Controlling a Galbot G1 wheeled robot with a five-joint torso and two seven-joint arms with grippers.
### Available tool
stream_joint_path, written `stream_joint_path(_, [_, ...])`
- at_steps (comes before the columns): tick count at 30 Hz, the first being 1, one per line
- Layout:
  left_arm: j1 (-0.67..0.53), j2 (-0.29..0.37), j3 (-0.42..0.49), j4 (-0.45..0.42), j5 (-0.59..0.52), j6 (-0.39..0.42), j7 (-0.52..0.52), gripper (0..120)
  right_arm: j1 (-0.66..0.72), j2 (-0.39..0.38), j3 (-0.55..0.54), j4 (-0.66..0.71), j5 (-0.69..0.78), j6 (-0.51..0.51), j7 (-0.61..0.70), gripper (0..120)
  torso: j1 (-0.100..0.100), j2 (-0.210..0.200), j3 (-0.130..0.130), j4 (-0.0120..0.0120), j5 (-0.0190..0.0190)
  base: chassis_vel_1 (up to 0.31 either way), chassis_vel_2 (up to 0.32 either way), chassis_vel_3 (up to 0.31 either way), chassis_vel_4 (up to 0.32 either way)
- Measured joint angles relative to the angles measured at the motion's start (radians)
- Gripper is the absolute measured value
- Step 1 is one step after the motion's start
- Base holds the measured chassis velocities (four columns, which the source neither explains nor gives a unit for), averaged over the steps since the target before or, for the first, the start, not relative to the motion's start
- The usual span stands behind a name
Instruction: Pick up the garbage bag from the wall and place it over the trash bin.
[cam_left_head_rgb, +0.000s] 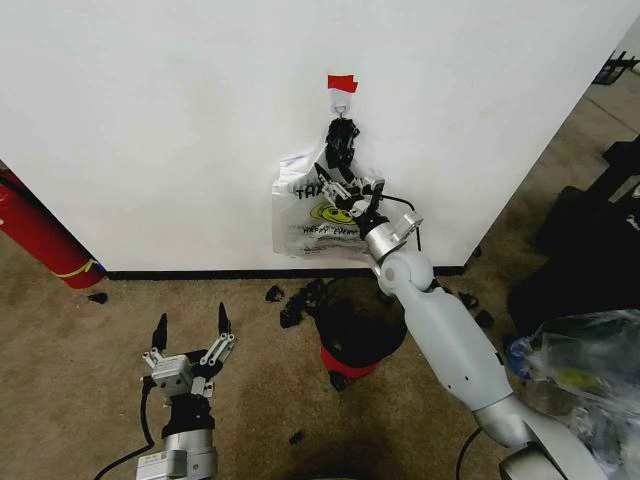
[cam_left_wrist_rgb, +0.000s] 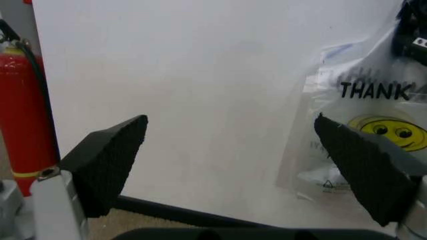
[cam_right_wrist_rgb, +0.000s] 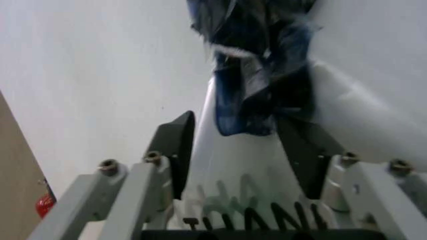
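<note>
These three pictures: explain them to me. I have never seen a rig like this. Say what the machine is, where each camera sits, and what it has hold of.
This is a wheeled robot with two arms, each ending in a two-fingered tool. The wide picture comes from a camera on its head, looking down at a white wall and brown carpet. The other two come from cameras on its wrists, looking out between the fingers.

A thin plastic garbage bag with a yellow smiley hangs on a small hook under red tape. The right tool is raised to the bag's dark bunched neck; its wrist view shows the fingers closing on the plastic just below that neck. The left tool waits high over the carpet, open and holding nothing.

Below the bag stands the trash bin, black with a red base. A red cylinder leans at the left.
</note>
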Motion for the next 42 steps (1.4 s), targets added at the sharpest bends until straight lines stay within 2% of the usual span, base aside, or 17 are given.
stream_joint_path(1, [-0.001, -0.002, 0.001, 0.000, 0.004, -0.001, 0.000, 99, -0.001, -0.002, 0.003, 0.005, 0.004, -0.001, 0.006, 38, 0.000, 0.000, 0.000, 0.0000, -0.0001, 0.000, 0.000, 0.000, 0.000])
stream_joint_path(2, [-0.003, -0.011, 0.001, -0.001, 0.009, -0.005, -0.004, 99, -0.003, -0.005, 0.010, 0.009, 0.011, -0.002, 0.017, 26, 0.000, 0.000, 0.000, 0.0000, -0.0001, 0.000, 0.000, 0.000, 0.000])
stream_joint_path(3, [0.000, -0.018, 0.000, -0.006, 0.014, -0.008, -0.005, 99, -0.005, -0.008, 0.014, 0.015, 0.017, -0.003, 0.020, 22, 0.000, 0.000, 0.000, 0.0001, -0.0001, 0.000, 0.000, 0.000, 0.000])
stream_joint_path(6, [0.014, -0.028, 0.001, -0.018, 0.024, -0.015, -0.006, 99, -0.012, -0.014, 0.022, 0.028, 0.025, -0.005, 0.022, 15, 0.000, 0.000, 0.000, 0.0001, 0.0000, 0.000, 0.000, 0.000, 0.000])
stream_joint_path(8, [0.029, -0.035, 0.004, -0.031, 0.037, -0.024, -0.006, 99, -0.024, -0.020, 0.034, 0.044, 0.024, -0.006, 0.022, 5, 0.000, 0.000, 0.000, 0.0000, 0.0000, 0.000, 0.000, 0.000, 0.000])
stream_joint_path(10, [0.028, -0.034, 0.003, -0.032, 0.038, -0.026, -0.008, 99, -0.029, -0.019, 0.039, 0.048, 0.014, -0.006, 0.022, 0, 0.000, 0.000, 0.000, 0.0000, 0.0000, 0.000, 0.000, 0.000, 0.000])
stream_joint_path(17, [0.020, -0.028, 0.004, -0.029, 0.034, -0.024, -0.010, 99, -0.040, -0.019, 0.040, 0.058, 0.001, -0.007, 0.022, 0, 0.000, 0.000, 0.000, 0.0001, -0.0001, 0.000, 0.000, 0.000, 0.000])
stream_joint_path(24, [0.018, -0.014, 0.014, -0.023, 0.033, -0.025, -0.010, 99, -0.104, -0.046, 0.053, 0.144, -0.009, -0.018, 0.023, 0, 0.000, 0.000, 0.000, 0.0001, -0.0001, 0.000, 0.000, 0.000, 0.000])
stream_joint_path(30, [0.013, -0.003, 0.017, -0.027, 0.022, -0.027, -0.016, 99, -0.245, -0.081, 0.077, 0.293, -0.012, -0.044, 0.048, 0, 0.000, 0.000, 0.000, 0.0001, -0.0002, 0.000, 0.000, 0.000, 0.000])
stream_joint_path(34, [-0.001, 0.031, 0.017, -0.018, -0.001, -0.012, -0.028, 99, -0.386, -0.080, 0.090, 0.433, -0.056, -0.079, 0.082, 0, 0.000, 0.000, 0.000, -0.0001, -0.0002, 0.000, 0.000, 0.000, 0.000])
stream_joint_path(42, [0.010, 0.052, 0.019, -0.022, -0.010, -0.009, -0.027, 99, -0.473, -0.091, 0.117, 0.508, -0.081, -0.061, 0.055, 0, 0.000, 0.000, 0.000, 0.0002, -0.0002, 0.000, 0.000, 0.000, 0.000])
